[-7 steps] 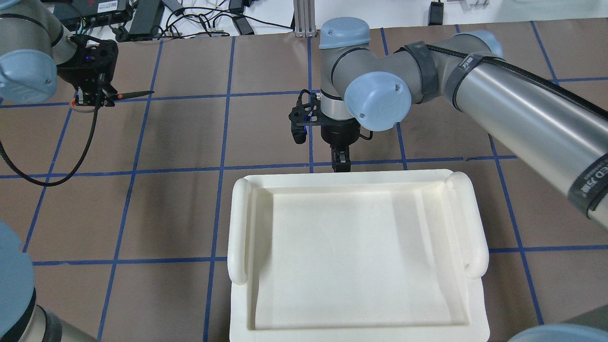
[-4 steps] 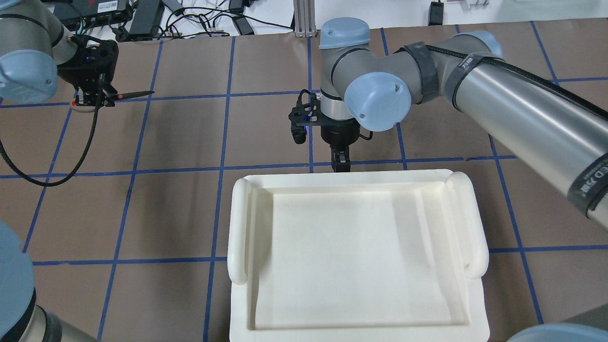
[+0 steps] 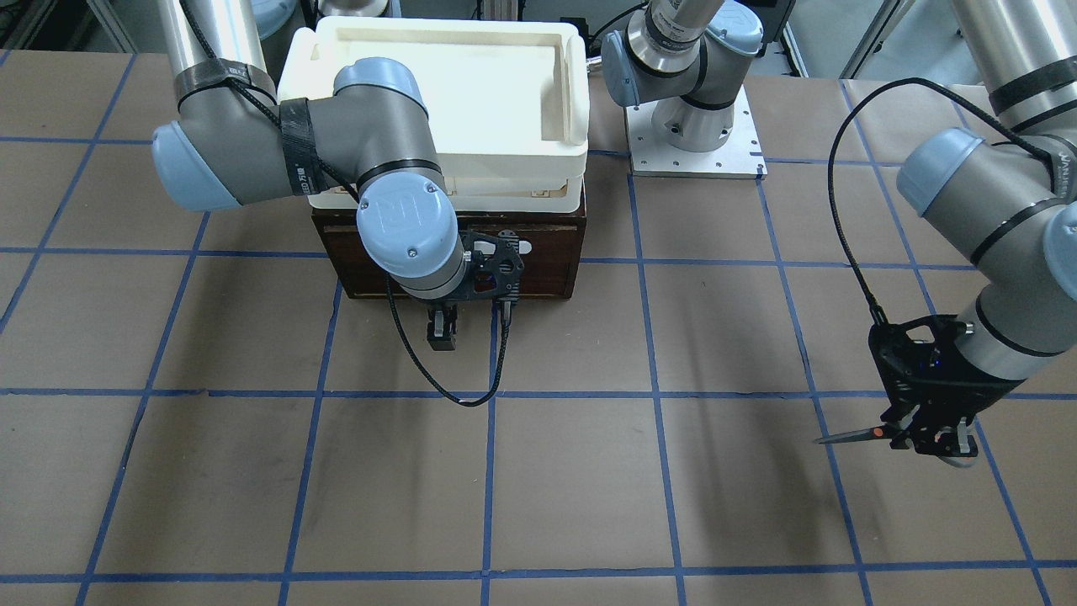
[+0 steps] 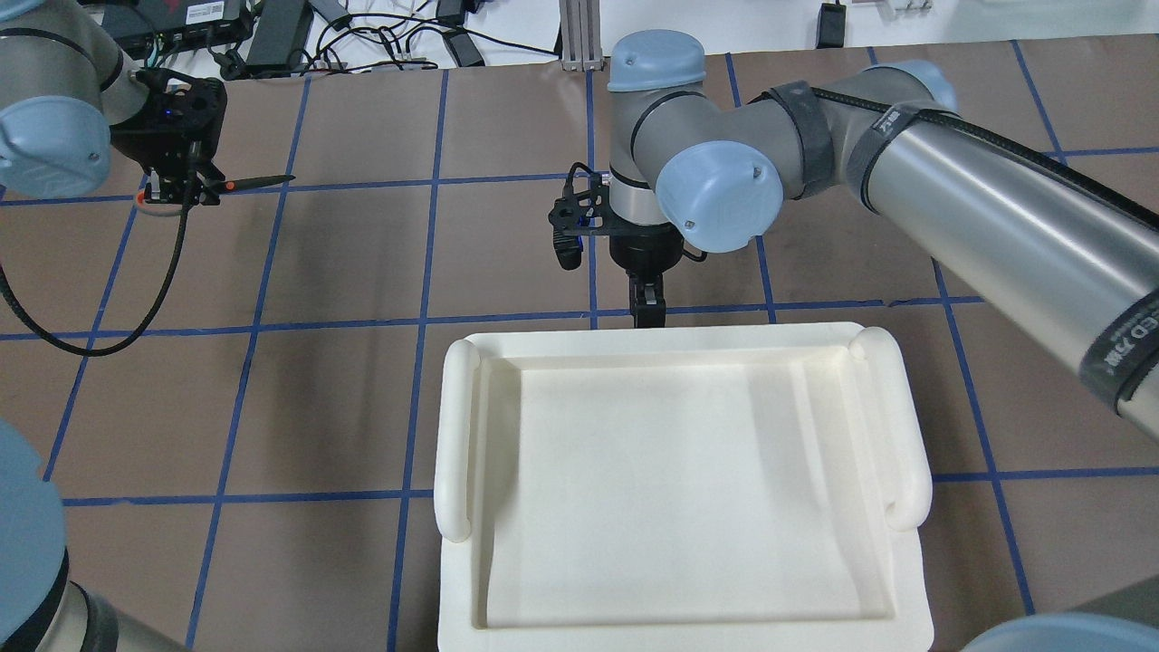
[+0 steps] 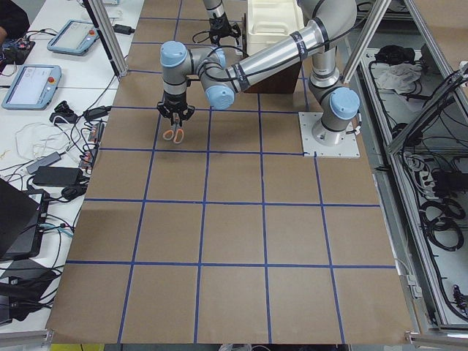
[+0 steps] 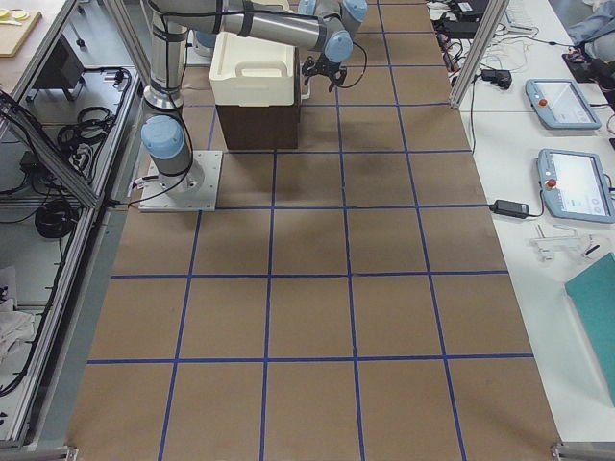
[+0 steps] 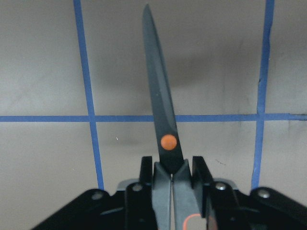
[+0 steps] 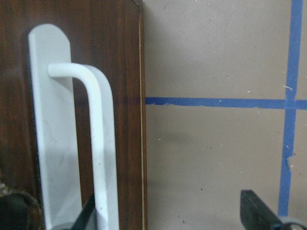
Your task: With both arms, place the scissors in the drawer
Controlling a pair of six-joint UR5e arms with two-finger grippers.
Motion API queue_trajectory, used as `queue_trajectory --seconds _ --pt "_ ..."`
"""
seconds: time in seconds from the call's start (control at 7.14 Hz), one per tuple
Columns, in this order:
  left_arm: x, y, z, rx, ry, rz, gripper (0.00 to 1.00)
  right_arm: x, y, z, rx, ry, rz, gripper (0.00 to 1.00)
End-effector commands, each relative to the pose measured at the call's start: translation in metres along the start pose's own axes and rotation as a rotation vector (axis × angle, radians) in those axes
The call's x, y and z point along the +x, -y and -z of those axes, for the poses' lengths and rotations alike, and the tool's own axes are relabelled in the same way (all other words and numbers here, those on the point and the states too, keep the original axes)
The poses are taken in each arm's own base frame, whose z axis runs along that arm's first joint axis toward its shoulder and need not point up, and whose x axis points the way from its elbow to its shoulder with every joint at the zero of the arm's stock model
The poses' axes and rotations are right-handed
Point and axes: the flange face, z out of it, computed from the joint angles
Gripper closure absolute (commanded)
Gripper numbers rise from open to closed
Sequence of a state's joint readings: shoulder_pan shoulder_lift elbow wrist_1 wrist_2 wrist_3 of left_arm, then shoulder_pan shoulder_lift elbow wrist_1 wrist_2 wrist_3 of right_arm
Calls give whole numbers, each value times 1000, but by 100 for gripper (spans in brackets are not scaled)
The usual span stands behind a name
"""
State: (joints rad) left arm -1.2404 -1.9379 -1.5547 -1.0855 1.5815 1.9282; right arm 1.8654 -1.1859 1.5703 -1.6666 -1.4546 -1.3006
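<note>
I count one pair of scissors [image 3: 867, 433], one drawer [image 3: 543, 273] with one white bar handle [image 3: 515, 247], one cream tray [image 3: 575, 93] on top of the drawer's dark brown cabinet, and two arms. The left arm [image 3: 993, 219] bends down at the wrist over the table [image 3: 589, 471], well apart from the drawer. The left gripper [image 3: 932, 438] is clamped on the scissors' grey handles just behind the orange pivot. The closed blades lie level, clear of the table, pointing towards the right arm's side. The right arm [image 3: 278, 143] reaches in front of the tray with its wrist turned down. The right gripper [image 3: 442, 332] points at the table just before the drawer front, jaws apart and holding nothing. The handle runs close beside one finger [image 8: 88, 215], but I cannot tell whether they touch. The right wrist covers much of the handle in the front-facing view. The tray hides the drawer entirely from overhead, and the scissors' loops are mostly lost behind the left gripper.
</note>
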Motion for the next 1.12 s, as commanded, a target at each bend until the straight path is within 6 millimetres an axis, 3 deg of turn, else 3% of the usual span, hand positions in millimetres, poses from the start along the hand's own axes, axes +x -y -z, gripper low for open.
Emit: queue_trajectory --seconds 0.0,0.42,0.98 --pt "0 1 -2 1 -2 -1 100 4 0 4 -4 -47 5 0" --pt "0 0 -3 1 -4 -1 100 23 1 0 -17 -128 13 0" --pt "0 0 -4 2 -6 -1 100 28 3 7 -7 -164 16 0"
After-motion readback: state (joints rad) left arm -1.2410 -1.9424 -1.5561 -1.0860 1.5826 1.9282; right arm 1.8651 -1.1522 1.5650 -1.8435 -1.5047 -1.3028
